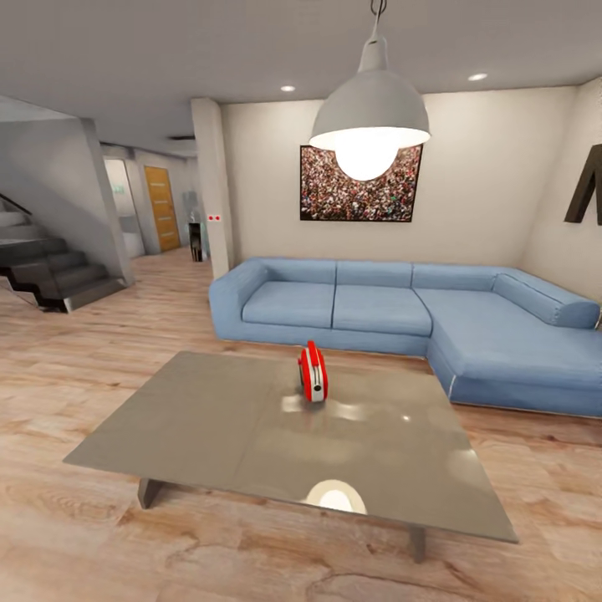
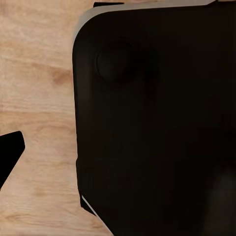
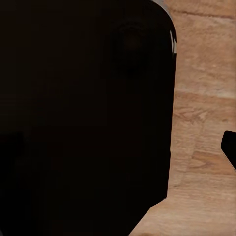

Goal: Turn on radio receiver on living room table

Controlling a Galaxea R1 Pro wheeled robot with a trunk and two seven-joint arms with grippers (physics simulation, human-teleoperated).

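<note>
You are looking across the living room's plank floor [image 1: 100, 351], with the blue L-shaped sofa [image 1: 401, 313] sitting along the far wall under a framed crowd photo [image 1: 359, 188]. A white pendant lamp [image 1: 370, 117] is hanging lit above the low table [image 1: 209, 426], whose glossy grey-brown top is reflecting the lamp near its front edge. The red radio receiver [image 1: 313, 373] is standing upright on its narrow edge toward the far side of the table, well away from both of your hands. Off to the left, dark stairs [image 1: 50, 267] are rising beside a hallway with an orange door [image 1: 161, 207]. In both wrist views a large dark rounded body [image 2: 157, 123] is blocking most of the picture over wood floor, so you cannot tell whether either hand is released or clenched.
</note>
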